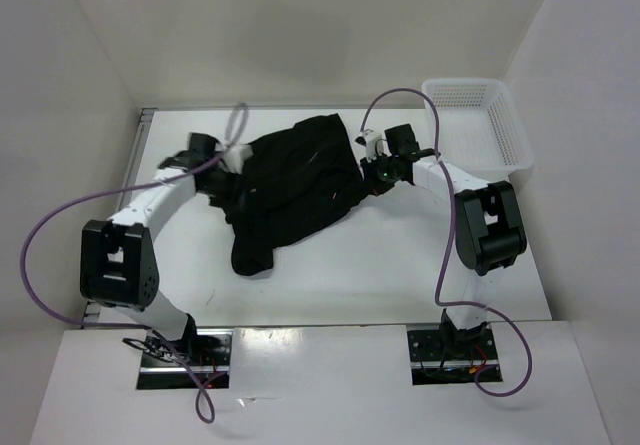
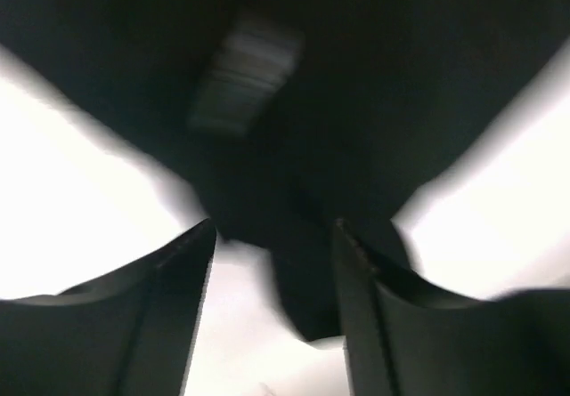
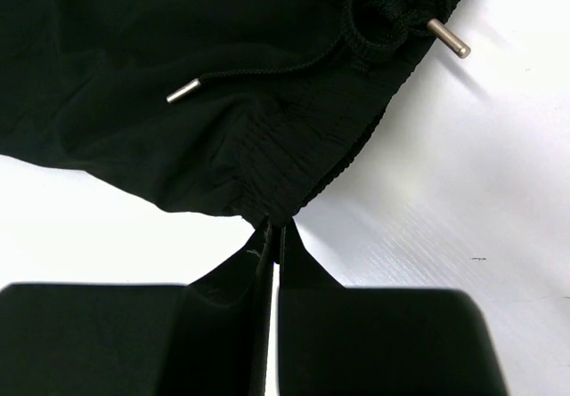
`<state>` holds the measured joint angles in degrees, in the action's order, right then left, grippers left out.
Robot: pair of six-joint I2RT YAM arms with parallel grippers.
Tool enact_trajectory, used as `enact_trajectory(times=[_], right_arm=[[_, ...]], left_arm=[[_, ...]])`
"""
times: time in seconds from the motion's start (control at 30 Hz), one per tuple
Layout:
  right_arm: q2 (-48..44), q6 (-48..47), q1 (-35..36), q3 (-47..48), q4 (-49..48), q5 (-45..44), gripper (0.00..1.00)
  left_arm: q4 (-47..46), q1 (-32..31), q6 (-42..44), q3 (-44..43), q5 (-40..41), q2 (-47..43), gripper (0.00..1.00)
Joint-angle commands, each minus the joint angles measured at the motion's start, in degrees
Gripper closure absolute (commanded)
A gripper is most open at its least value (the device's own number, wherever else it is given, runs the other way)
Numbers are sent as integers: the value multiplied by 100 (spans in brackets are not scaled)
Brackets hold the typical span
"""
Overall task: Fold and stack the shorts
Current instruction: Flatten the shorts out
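Observation:
The black shorts (image 1: 295, 190) lie crumpled in the middle of the white table, one leg trailing toward the front. At their left edge is my left gripper (image 1: 232, 155). Its wrist view is blurred but shows the jaws of the left gripper (image 2: 274, 236) apart, a fold of the shorts (image 2: 356, 76) on the table beyond them, and a pale label (image 2: 245, 76) above. My right gripper (image 1: 368, 165) is at the right edge of the shorts. In the right wrist view, the right gripper (image 3: 274, 227) is shut on the ribbed waistband of the shorts (image 3: 178, 58), near the drawstring's metal tips (image 3: 183, 91).
A white mesh basket (image 1: 480, 115) stands at the back right corner, against the right wall. White walls close the table in at the back and on both sides. Purple cables loop over both arms.

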<state>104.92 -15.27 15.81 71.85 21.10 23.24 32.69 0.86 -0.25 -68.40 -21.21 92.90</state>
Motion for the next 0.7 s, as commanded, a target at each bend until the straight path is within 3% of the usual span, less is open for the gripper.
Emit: enact_trajectory(times=[0.0,0.2,0.3,0.43,0.53,0.57,0.67], right_arm=[[-209,-152,62,189,-1,84,100],[-262,-204,115,136,-1,32,100],[-262,-257,115,83,-1,31,100],[-315,-257,115,30,-1,-22,100],[-437,-257,115,-83,-1,-74,100],[-438,-257,115,-84,-1,-74,100],[-438,-257,115,-145,-54,-74,100]], left_arm=[[1055,-1332,25,440,-165,-553,32],[1125,-2194,25,1083,205,-668,5],[1126,-2825,25,1083,346,-599,0],[320,-3233,25,1302,1039,-457,0],[20,-3233,25,1522,1557,-326,8],[18,-3233,25,1627,1646,-325,20],[-122,-3233,25,1707,1962,-325,38]])
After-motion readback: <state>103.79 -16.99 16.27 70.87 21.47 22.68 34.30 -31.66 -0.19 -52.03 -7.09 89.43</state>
